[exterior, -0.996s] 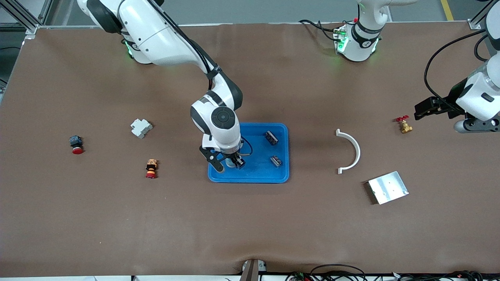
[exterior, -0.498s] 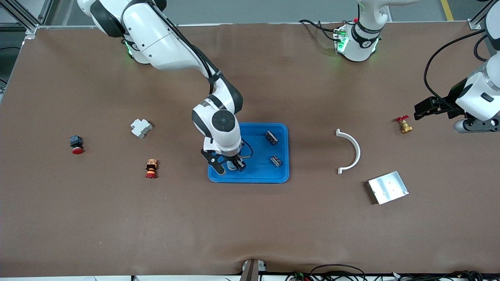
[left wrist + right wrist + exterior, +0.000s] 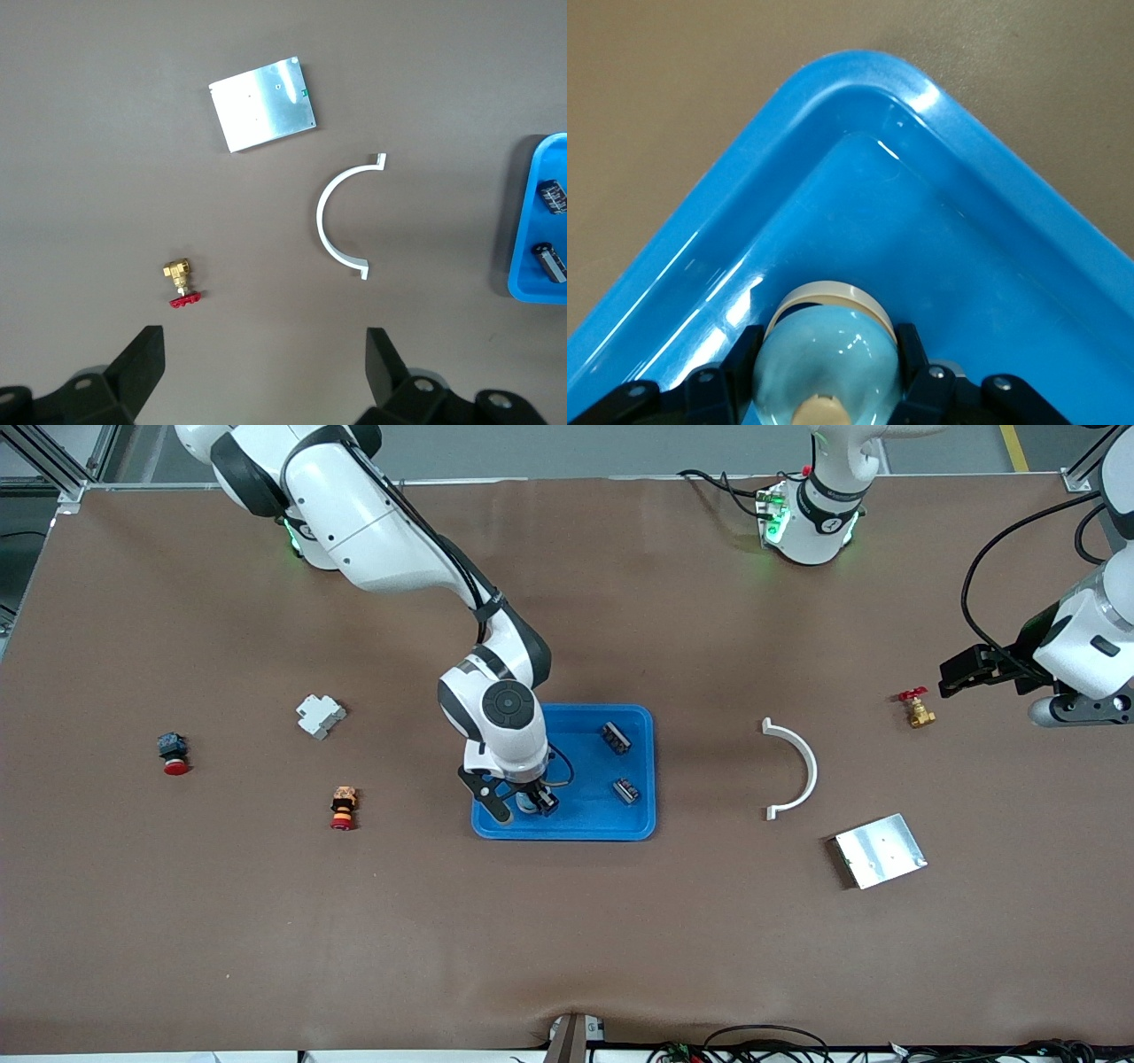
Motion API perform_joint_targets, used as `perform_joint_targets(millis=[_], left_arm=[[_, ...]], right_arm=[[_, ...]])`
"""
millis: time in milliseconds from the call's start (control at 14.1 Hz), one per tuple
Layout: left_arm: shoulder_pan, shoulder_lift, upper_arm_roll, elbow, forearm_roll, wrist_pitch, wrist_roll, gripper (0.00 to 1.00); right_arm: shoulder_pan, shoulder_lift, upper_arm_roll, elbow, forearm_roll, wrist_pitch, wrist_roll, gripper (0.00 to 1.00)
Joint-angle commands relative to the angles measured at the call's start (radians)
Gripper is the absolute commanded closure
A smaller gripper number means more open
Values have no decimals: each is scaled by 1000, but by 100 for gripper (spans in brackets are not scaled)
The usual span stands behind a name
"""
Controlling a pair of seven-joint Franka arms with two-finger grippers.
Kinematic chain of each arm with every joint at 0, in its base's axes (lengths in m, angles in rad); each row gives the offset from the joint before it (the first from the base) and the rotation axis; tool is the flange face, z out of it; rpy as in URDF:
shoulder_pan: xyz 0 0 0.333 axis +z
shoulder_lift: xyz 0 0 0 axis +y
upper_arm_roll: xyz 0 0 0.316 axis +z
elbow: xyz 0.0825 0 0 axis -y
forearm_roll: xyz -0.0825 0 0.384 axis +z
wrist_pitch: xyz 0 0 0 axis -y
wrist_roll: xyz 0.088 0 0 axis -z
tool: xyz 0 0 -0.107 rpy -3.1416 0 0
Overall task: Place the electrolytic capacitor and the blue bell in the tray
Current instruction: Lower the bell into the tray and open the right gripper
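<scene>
1. The right gripper (image 3: 524, 802) has its black fingers (image 3: 914, 359) closed tight on the pale-blue dome-shaped bell (image 3: 824, 350), one on each flank of it.
2. The bell is glossy, with a cream knob on its crown and a cream ring showing under its edge; it sits low inside the shallow bright-blue rectangular plastic tray (image 3: 589, 825), in the corner nearer the front camera and toward the right arm's end of the table. Whether it touches the tray floor cannot be told.
3. Two small black cylindrical electrolytic capacitors (image 3: 615, 738) lie in the tray, toward its other end and well apart from the bell.
4. The tray has rounded corners and a raised rim, and lies mid-table on the brown table (image 3: 567, 939).
5. The left gripper (image 3: 266, 372) waits with its fingers spread wide and holding nothing, over bare table near a small brass valve with a red handle (image 3: 916, 709).
6. Between valve and tray lie a white curved plastic half-ring (image 3: 797, 766) and a silver square metal plate (image 3: 881, 850).
</scene>
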Motion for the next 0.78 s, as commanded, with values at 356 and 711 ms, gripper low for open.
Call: perform_joint_targets(millis=[356,711], left_arm=[[6,-11,-4,-5,-23,4,2,0],[10,-13,-4,-5,-23,4,2,0]], right_arm=[[14,31,-5,47,-46,22,13,0],[-6,8,-2,116,-42,-139,-71,0]])
